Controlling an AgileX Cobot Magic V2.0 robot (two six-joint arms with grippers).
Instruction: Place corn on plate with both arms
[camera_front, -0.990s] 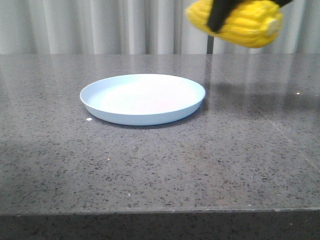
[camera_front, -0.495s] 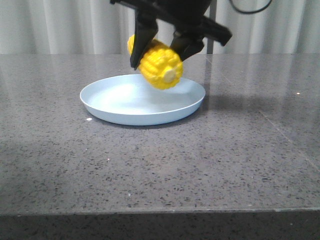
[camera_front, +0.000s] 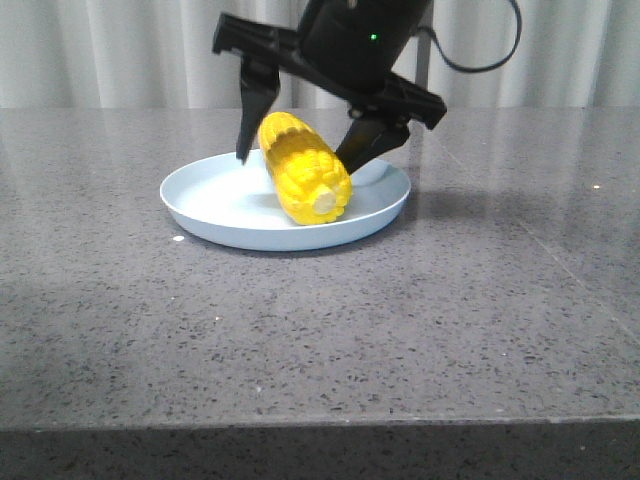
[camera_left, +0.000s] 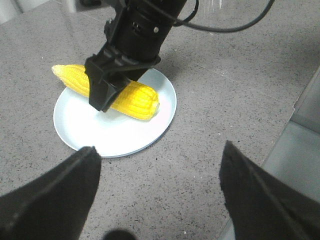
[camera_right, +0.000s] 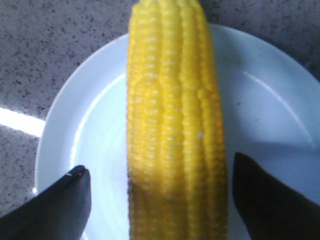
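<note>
Open right gripper straddles corn, cut end facing camera

one corn, one plate, two pincers

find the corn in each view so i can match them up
Front view: the corn lies on the plate, centre-right of it, pale cut end toward the camera, between the open fingers of the right gripper.
Left wrist view: the corn lies across the plate, partly behind the right gripper.
Right wrist view: the corn runs up the picture's middle.
Shared landmark: the plate.
</note>
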